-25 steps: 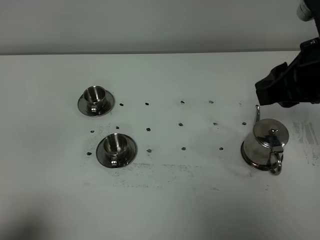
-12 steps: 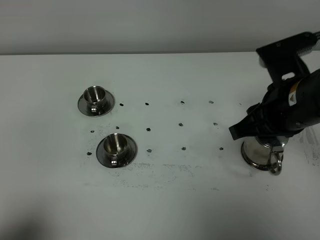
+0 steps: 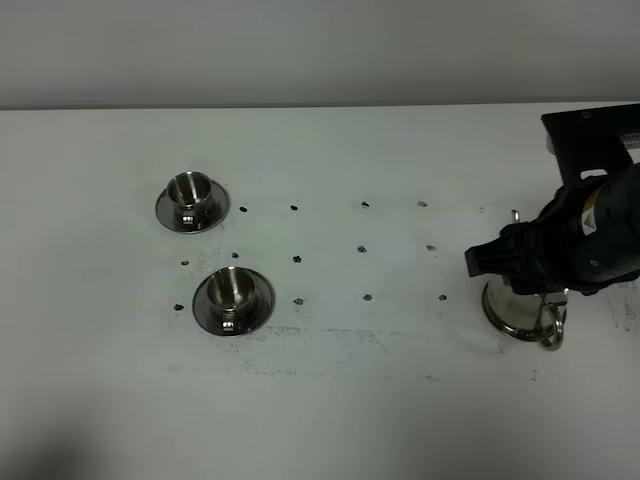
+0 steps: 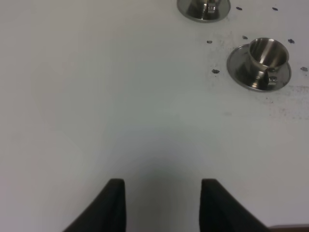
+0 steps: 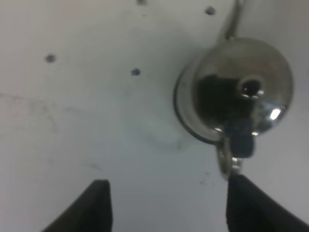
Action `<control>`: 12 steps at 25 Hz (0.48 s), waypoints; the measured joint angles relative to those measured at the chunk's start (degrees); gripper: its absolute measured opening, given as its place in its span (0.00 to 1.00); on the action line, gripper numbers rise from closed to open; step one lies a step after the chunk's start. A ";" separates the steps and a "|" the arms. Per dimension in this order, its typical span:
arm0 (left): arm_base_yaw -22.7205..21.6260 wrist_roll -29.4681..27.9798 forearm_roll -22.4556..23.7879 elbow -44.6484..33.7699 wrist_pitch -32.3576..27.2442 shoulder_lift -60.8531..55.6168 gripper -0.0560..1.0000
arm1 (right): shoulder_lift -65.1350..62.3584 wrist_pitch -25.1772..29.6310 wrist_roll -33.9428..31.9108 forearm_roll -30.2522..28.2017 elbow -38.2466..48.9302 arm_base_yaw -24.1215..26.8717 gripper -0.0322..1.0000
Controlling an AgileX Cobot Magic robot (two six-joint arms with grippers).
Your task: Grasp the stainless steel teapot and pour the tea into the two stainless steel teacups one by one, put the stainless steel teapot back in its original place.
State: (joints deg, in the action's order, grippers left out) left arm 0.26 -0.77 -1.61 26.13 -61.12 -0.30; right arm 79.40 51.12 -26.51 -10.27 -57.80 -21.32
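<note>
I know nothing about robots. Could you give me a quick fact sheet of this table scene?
table: white, marked with small dark dots
teapot: upright, at the table's right
far teacup: on its saucer, at the left
near teacup: on its saucer, at the left
right end effector: open above the teapot, not gripping
left end effector: open, holding nothing

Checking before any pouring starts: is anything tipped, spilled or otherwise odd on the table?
Nothing stands out. The teapot stands upright, the far cup and near cup sit upright too, and no liquid shows. The table only carries dark specks and grey scuffs.
</note>
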 joint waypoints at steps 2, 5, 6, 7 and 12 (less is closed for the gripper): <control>0.00 0.00 0.00 0.00 0.00 0.00 0.40 | 0.80 0.43 -0.16 -0.15 0.00 1.85 0.55; 0.00 0.00 0.00 0.00 0.00 0.00 0.40 | 2.42 0.43 0.26 -0.17 0.00 4.11 0.55; 0.00 0.00 0.00 0.00 0.00 0.00 0.40 | 3.02 0.43 0.95 -0.08 0.00 4.69 0.55; 0.00 0.00 0.00 0.00 0.00 0.00 0.40 | 3.85 0.43 2.12 0.07 0.00 5.28 0.55; 0.00 0.00 0.00 0.00 0.00 0.00 0.40 | 7.76 0.44 8.88 1.64 0.00 7.55 0.55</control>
State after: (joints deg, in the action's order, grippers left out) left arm 0.26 -0.77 -1.61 26.13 -61.12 -0.30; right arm 87.16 51.56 -17.63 -8.63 -57.80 -13.77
